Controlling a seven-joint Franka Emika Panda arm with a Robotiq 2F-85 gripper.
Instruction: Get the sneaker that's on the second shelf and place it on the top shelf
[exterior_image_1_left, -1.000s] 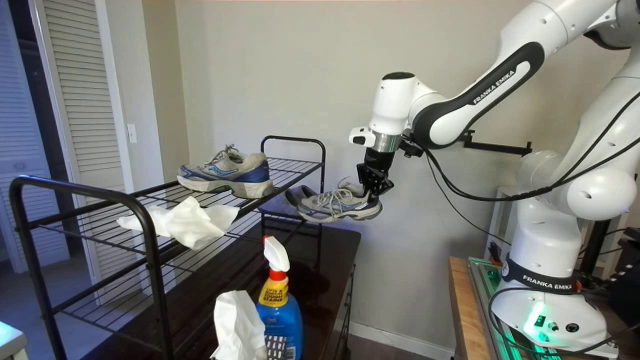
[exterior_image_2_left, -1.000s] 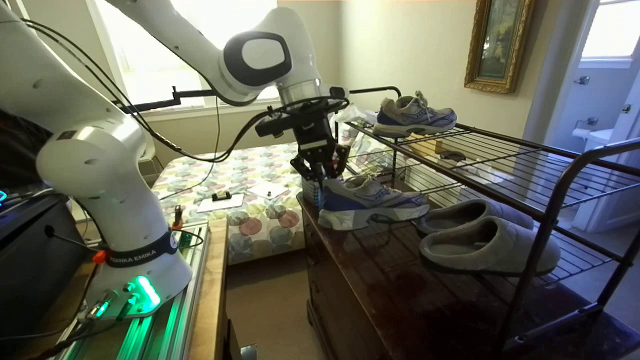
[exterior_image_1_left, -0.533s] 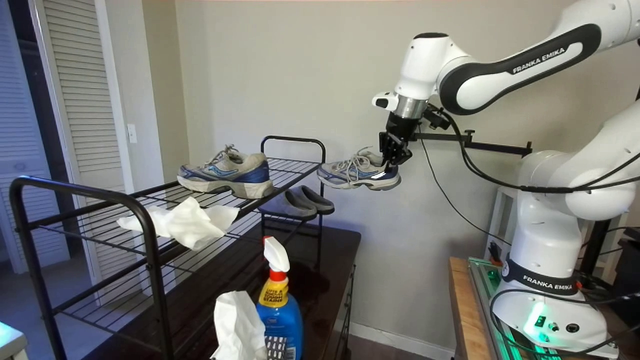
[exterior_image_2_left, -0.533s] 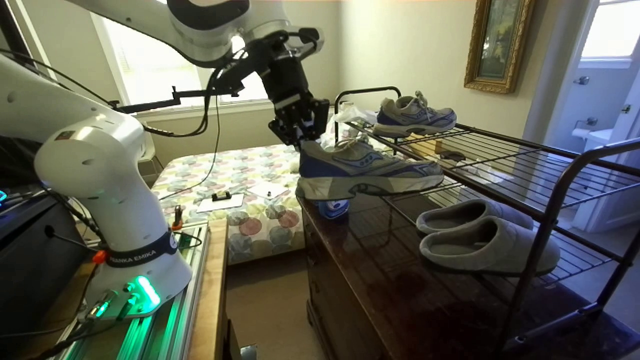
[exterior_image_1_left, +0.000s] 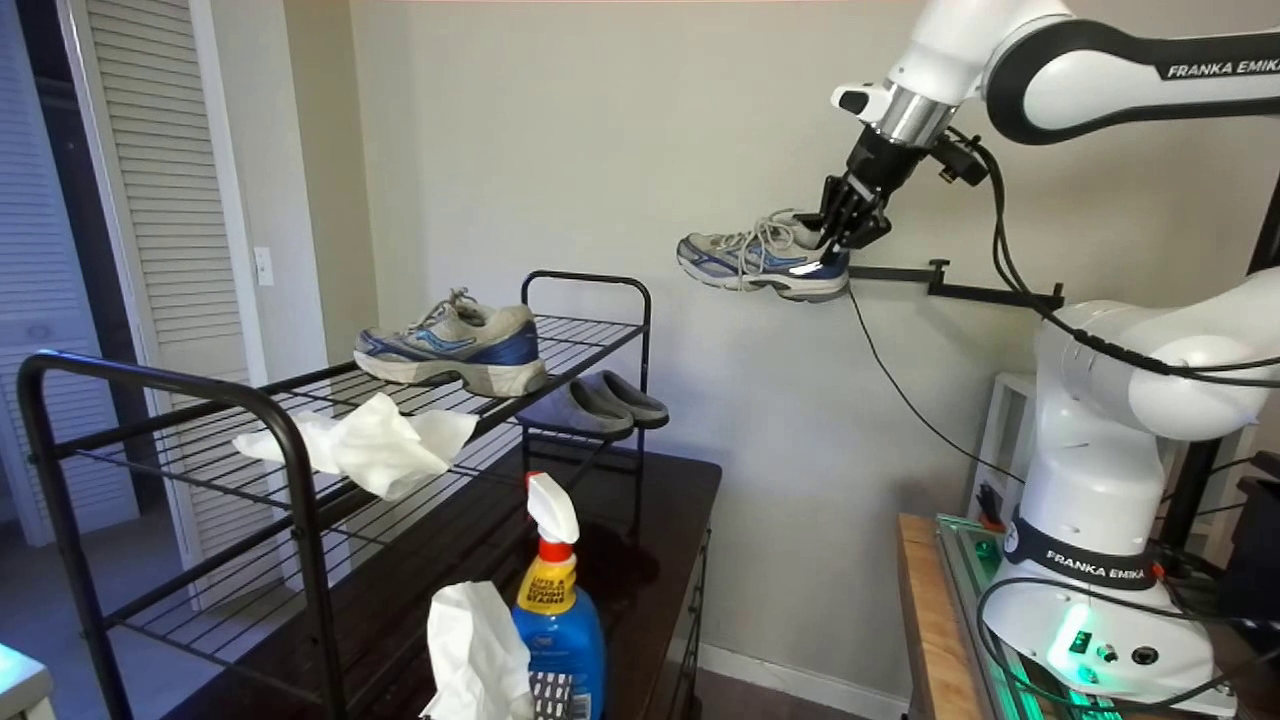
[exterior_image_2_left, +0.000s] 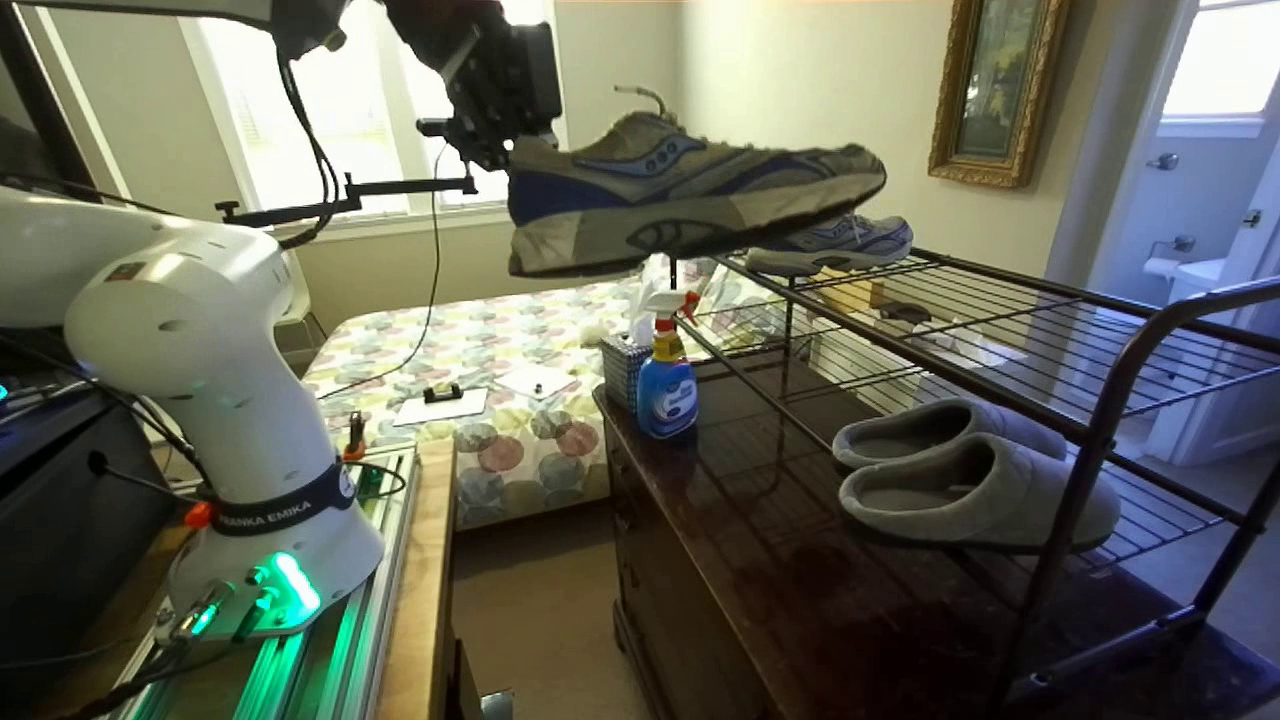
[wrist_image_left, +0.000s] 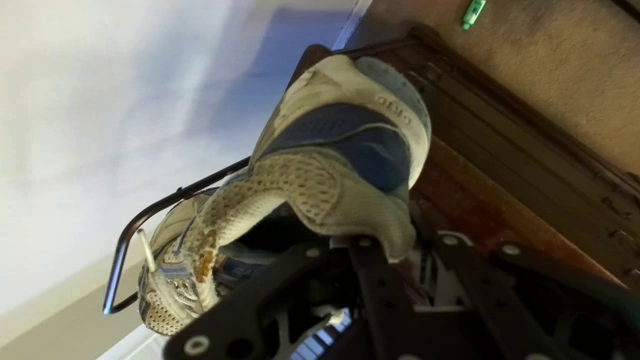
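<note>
The grey sneaker with blue trim and whitish sole hangs in the air, roughly level, toe toward the rack. It also shows in an exterior view and, heel nearest, in the wrist view. My gripper is shut on the sneaker's heel collar; its fingers also show in the wrist view. The top shelf has raised tube rails at its ends. In that view the sneaker is higher than the top shelf and to its right. The second shelf is the wire tier below.
Another similar sneaker and white crumpled paper lie on the top shelf. Grey slippers rest on the second shelf. A blue spray bottle and a tissue box stand on the dark dresser under the rack.
My gripper has lifted the sneaker well up, from beside the second shelf's level to above the top shelf's level, and drawn it away from the rack. The slippers show fully again.
</note>
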